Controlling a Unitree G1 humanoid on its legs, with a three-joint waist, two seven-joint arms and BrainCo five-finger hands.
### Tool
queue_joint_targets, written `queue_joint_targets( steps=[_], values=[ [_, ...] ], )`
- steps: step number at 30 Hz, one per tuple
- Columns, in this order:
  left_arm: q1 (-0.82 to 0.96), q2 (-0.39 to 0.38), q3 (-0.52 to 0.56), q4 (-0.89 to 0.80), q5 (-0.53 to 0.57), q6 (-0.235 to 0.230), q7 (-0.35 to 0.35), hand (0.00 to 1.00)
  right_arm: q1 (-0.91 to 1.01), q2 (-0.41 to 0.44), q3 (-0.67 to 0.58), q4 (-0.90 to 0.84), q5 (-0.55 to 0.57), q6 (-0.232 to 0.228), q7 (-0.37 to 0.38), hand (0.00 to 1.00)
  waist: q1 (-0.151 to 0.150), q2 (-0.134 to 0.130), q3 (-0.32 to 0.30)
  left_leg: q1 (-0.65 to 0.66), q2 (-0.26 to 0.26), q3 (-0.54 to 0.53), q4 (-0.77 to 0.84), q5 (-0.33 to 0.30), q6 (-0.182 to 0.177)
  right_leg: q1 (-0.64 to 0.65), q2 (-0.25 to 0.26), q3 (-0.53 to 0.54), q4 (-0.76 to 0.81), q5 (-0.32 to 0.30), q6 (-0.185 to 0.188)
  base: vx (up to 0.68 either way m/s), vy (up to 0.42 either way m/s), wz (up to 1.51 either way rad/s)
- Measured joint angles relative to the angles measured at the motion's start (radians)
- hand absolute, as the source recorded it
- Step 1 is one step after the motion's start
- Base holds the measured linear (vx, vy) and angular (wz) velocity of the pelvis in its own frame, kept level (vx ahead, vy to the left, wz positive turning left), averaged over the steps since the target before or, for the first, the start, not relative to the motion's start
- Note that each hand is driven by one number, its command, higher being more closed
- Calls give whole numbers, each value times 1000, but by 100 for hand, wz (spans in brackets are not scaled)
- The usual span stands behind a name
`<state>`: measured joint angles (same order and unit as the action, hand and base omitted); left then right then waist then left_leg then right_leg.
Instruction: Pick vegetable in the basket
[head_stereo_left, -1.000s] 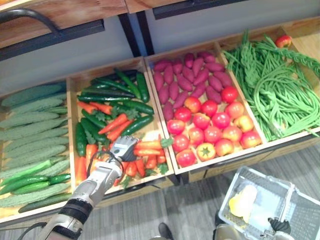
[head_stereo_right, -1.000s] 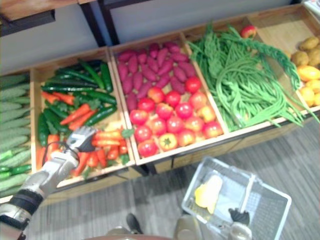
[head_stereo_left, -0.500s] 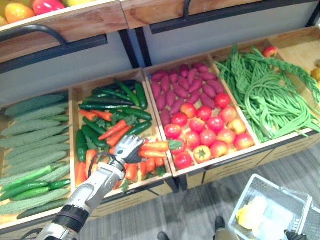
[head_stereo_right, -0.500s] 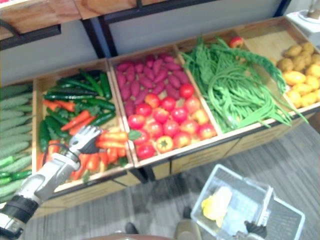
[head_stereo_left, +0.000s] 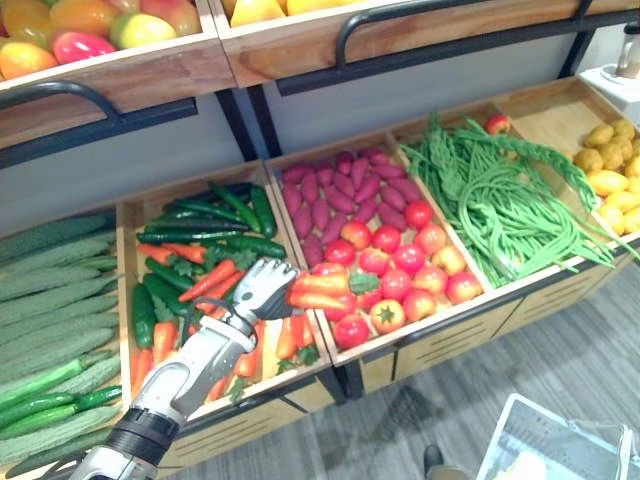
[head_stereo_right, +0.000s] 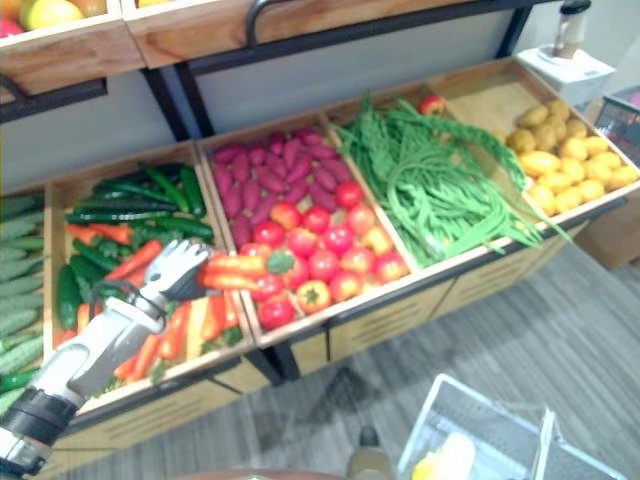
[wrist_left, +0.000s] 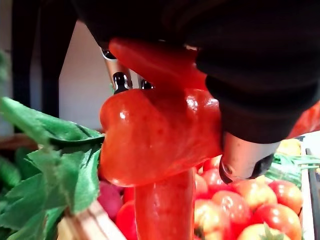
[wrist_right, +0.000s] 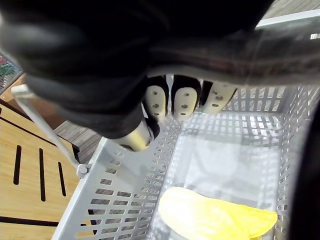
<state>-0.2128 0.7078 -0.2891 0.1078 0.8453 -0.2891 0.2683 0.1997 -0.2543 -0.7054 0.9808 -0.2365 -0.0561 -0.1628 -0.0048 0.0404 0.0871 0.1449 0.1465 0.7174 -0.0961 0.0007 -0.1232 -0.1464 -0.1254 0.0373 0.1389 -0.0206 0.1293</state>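
Note:
My left hand (head_stereo_left: 256, 291) is shut on two orange carrots (head_stereo_left: 320, 291) with a green leafy top (head_stereo_left: 362, 283). It holds them just above the divider between the carrot crate (head_stereo_left: 127, 300) and the tomatoes (head_stereo_left: 400, 270). In the left wrist view the carrot (wrist_left: 160, 135) sits under my curled fingers (wrist_left: 244, 161), its leaves (wrist_left: 60, 170) off to one side. My right hand (wrist_right: 182, 102) is curled round the handle (wrist_right: 280, 40) of a white plastic basket (wrist_right: 125, 200), low at the right (head_stereo_right: 480, 430). A yellow item (wrist_right: 215, 217) lies inside it.
The wooden crates hold, from left to right, bumpy green gourds (head_stereo_left: 50, 290), carrots with dark cucumbers (head_stereo_left: 200, 215), purple sweet potatoes (head_stereo_left: 340, 190) behind the tomatoes, long green beans (head_stereo_left: 500, 200) and yellow potatoes (head_stereo_left: 610, 160). An upper shelf with fruit (head_stereo_left: 90, 25) overhangs the back.
The camera has tilted up, so the basket slid to the lower right. My left hand has lifted the carrots off the pile and carried them right, toward the tomato crate.

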Motion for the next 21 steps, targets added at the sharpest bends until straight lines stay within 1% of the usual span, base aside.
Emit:
queue_joint_targets(
  steps=[5, 7, 9, 10, 11, 12, 13, 14, 15, 16, 17, 18, 19, 21],
  values=[
    [-57, 30, -8, -78, 0, -25, 0, 100, 18, -4, -4, -50, 0, 1, 4, 100, 3, 0, -6, 6, 2, 12, -3, 0, 0, 15, 1, 5, -31, 21, 1, -14, -1, -4],
    [-78, 53, -34, -125, -3, -41, 0, 100, 22, -7, -4, -74, -1, 1, 8, 100, 2, -7, -13, 6, 2, 15, -4, -1, -1, 15, 1, 6, -34, 22, 2, 0, 0, 0],
    [-103, 60, -70, -147, -16, -57, 0, 100, 22, -15, -3, -86, -3, 1, 17, 100, 1, -5, -22, 7, 2, 18, -3, -1, -2, 15, 1, 9, -35, 22, 3, 2, 1, -4],
    [-116, 66, -91, -162, -16, -69, 0, 100, 19, -23, 2, -110, -9, 1, 22, 100, 0, -13, -18, 12, 1, 24, -2, -2, -3, 15, 2, 15, -35, 23, 3, 6, 4, -11],
    [-122, 69, -103, -170, -17, -73, 0, 100, 16, -29, 7, -122, -20, 1, 22, 100, 0, -12, -18, 16, 1, 31, 0, -4, -4, 15, 4, 20, -35, 24, 4, 6, 5, -22],
    [-127, 76, -120, -181, -19, -81, 0, 100, 12, -45, 20, -144, -42, 1, 28, 100, -1, -4, -24, 23, 1, 44, 0, -6, -6, 15, 8, 31, -36, 27, 2, -1, 7, -32],
    [-144, 82, -147, -185, -19, -94, -1, 100, 12, -71, 49, -179, -55, 1, 42, 100, -4, -16, -16, 31, 1, 63, 0, -9, -9, 14, 13, 47, -39, 31, 3, -8, 8, -55],
    [-150, 85, -168, -193, -22, -104, -1, 100, 5, -106, 88, -212, -77, 0, 48, 100, -5, -4, -24, 43, 2, 92, 0, -14, -15, 10, 21, 72, -44, 39, 2, -12, 6, -58],
    [-152, 85, -181, -195, -26, -107, -2, 100, 4, -126, 110, -233, -81, -1, 52, 100, -7, -13, -18, 51, 2, 107, 0, -16, -17, 10, 26, 84, -48, 42, 2, -18, 0, -69],
    [-155, 86, -206, -201, -52, -119, -9, 100, -2, -164, 149, -277, -97, -7, 63, 100, -19, -11, -19, 63, 2, 133, 1, -21, -21, 9, 35, 111, -50, 45, 3, -21, -8, -70],
    [-162, 86, -230, -210, -60, -134, -18, 100, -2, -198, 173, -320, -118, -22, 69, 100, -20, -16, -16, 77, 4, 165, 4, -29, -28, 6, 46, 137, -50, 47, 4, -17, -12, -72],
    [-166, 86, -240, -214, -64, -142, -21, 100, -3, -213, 181, -339, -122, -30, 76, 100, -20, -17, -16, 83, 8, 181, 15, -37, -32, 5, 52, 148, -49, 48, 4, 6, -21, -75],
    [-174, 88, -272, -215, -87, -151, -25, 100, -1, -251, 203, -369, -133, -44, 82, 100, -21, -14, -18, 89, 18, 210, 46, -57, -37, 4, 61, 176, -48, 49, 4, 16, -21, -68],
    [-191, 88, -299, -215, -97, -162, -42, 100, -2, -296, 235, -430, -158, -51, 84, 100, -28, -14, -17, 92, 23, 243, 73, -76, -43, -9, 71, 209, -40, 50, 6, 21, -20, -59]
  ],
)
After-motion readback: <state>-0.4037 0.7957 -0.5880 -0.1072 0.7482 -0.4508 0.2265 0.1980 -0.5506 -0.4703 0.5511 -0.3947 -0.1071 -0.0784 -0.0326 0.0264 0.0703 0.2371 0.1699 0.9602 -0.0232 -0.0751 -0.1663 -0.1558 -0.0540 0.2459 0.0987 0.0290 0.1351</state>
